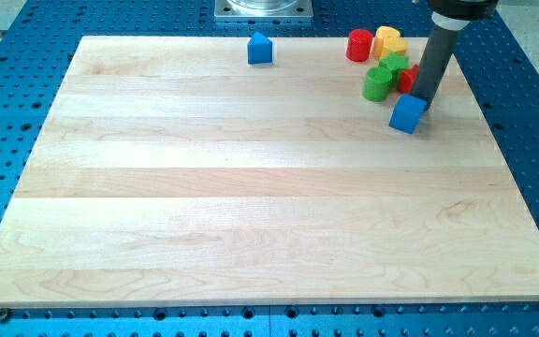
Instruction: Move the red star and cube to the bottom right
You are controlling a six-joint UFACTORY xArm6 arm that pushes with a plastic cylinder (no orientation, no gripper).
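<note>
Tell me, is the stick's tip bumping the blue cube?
Cannot tell. In the camera view, my tip ends right at the blue cube's top edge; they overlap, so no gap or contact shows plainly.

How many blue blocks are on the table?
2. One blue block sits near the view's top, left of the cluster. The blue cube lies at the view's right, just beside my tip. More could hide behind the rod.

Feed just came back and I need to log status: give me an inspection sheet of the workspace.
Surface: wooden board, on a blue perforated table.
Job's things: red star, partly hidden behind the rod; blue cube just below it.
Clutter: red cylinder, two yellow blocks, green cylinder, green block, blue house-shaped block.
Tool: my tip, at the blue cube's upper right edge.
Cables: nothing seen.
Surroundings: metal base plate at the view's top.
</note>
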